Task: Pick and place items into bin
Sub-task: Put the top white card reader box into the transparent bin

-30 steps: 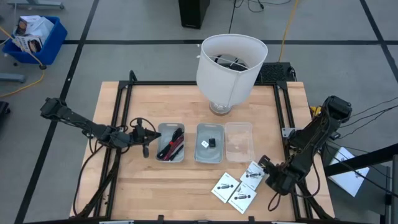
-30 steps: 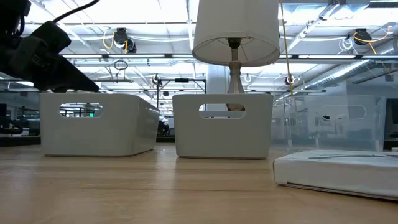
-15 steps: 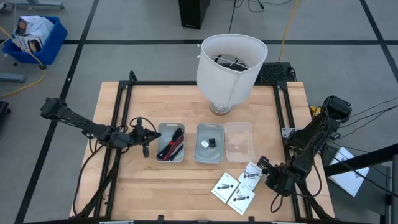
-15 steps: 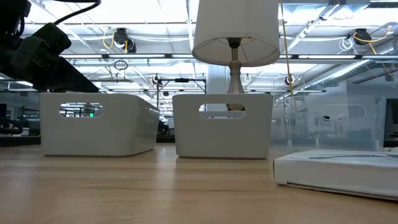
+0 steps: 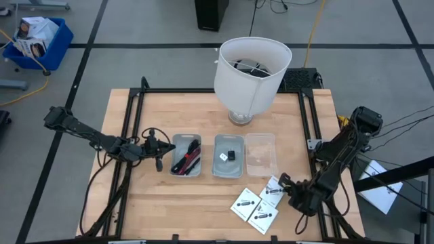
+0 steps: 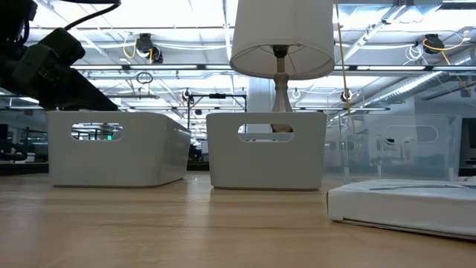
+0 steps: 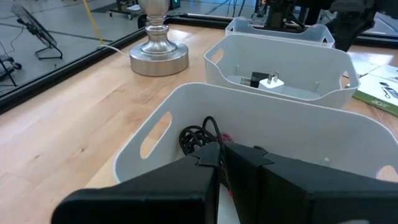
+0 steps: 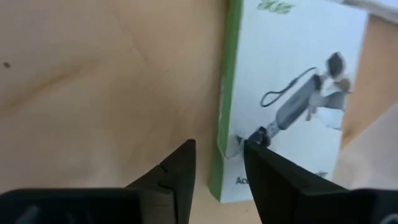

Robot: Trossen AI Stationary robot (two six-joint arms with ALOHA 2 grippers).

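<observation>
Three white square packets with black print lie flat near the table's near right edge: packet one (image 5: 274, 189), packet two (image 5: 245, 202), packet three (image 5: 263, 215). My right gripper (image 5: 283, 181) is low at packet one, open, one finger over its printed face (image 8: 292, 93), the other over bare wood. My left gripper (image 5: 160, 152) hangs shut just left of the left bin (image 5: 186, 155), which holds black and red coiled cables (image 7: 202, 137). The middle bin (image 5: 229, 156) holds a black cube (image 5: 231, 155) and a white piece (image 5: 222, 156). My right gripper stands open across packet one's green side edge (image 8: 221, 118), coming from the table's right, slanting down. The packet lies flat on the table. I cannot tell whether either finger touches it.
A clear bin (image 5: 260, 154) stands right of the middle bin. A white-shaded lamp (image 5: 251, 68) on a metal base stands at the far middle of the table. A black frame rail (image 5: 203, 90) borders the table. Bare wood lies along the near left part.
My right gripper has edged toward the table's left, closing on packet one. The left arm and all other items have kept still, but packet one and the nearest packet have shifted slightly left.
</observation>
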